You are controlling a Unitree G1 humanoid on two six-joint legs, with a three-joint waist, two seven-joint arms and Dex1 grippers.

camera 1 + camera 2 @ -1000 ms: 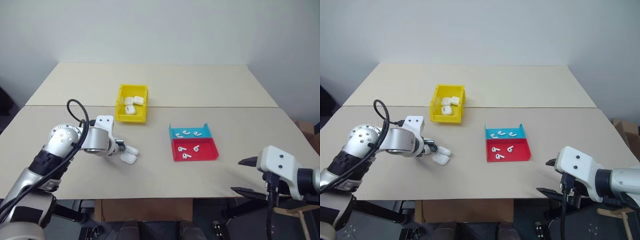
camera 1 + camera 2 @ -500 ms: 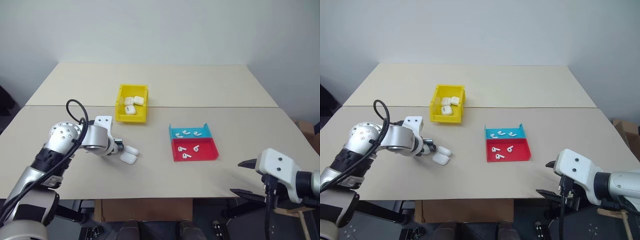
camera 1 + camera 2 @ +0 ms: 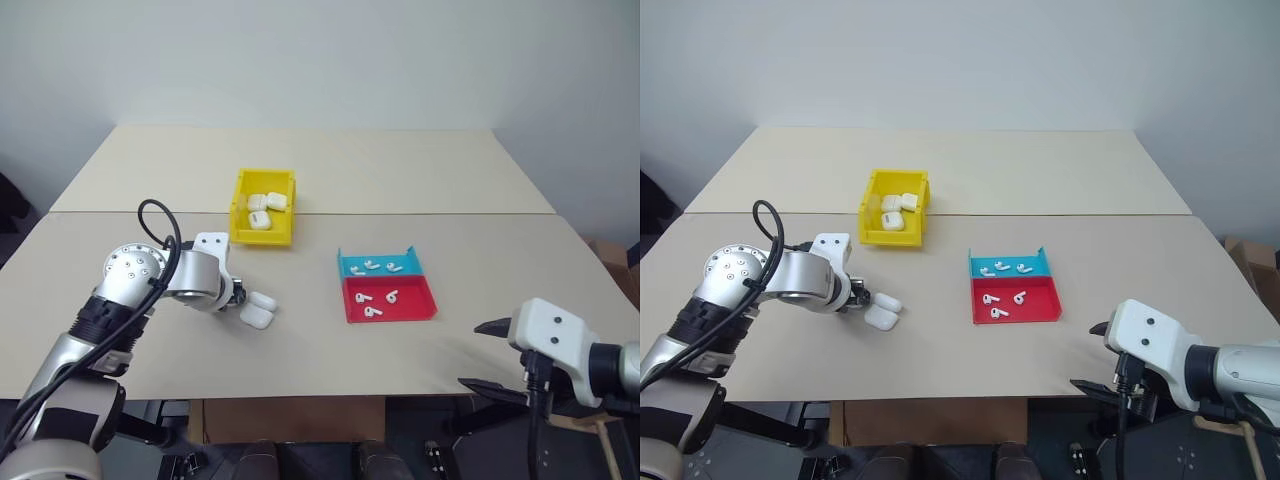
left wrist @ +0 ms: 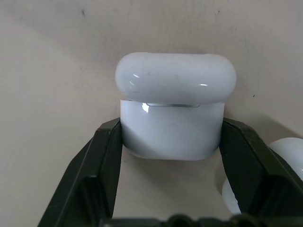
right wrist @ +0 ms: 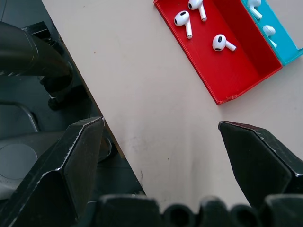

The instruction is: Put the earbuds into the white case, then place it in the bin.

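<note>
My left gripper (image 4: 171,156) is clamped on the small glossy white rounded case (image 4: 173,134), left of centre on the beige table (image 3: 300,350). My right gripper (image 5: 161,161) gapes empty, lower right. Gripped low on slick plastic, the case could squirt out.

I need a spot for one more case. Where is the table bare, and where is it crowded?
Bare: the table behind the bin, and the stretch between the cases and the tray. Crowded: around the left gripper.
</note>
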